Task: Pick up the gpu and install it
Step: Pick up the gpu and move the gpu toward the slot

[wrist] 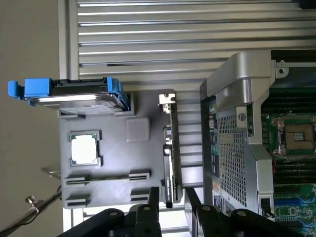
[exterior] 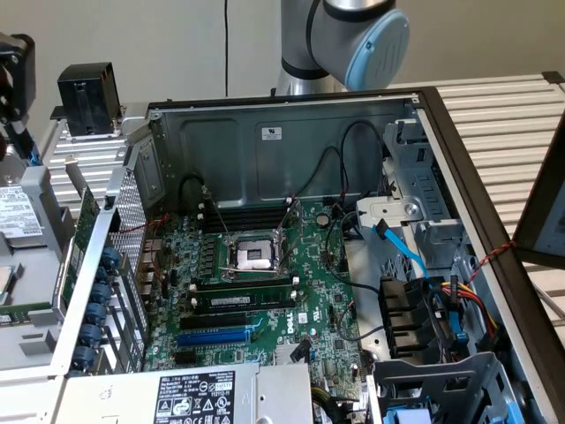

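Gpu (wrist: 171,148) stands on edge in the grey tray (wrist: 113,163), well below the part-open, empty gripper (wrist: 172,192); a crooked squeeze could tip it.

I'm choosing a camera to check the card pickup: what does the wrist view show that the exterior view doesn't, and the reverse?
Wrist view: the gpu standing on edge in a grey tray, a loose processor chip, and the tool part-open, its fingers still above the gpu. Exterior view: the arm's blue-capped joint, the power supply, a blue cable. Both: the motherboard with its processor socket, and the case's perforated rear panel.
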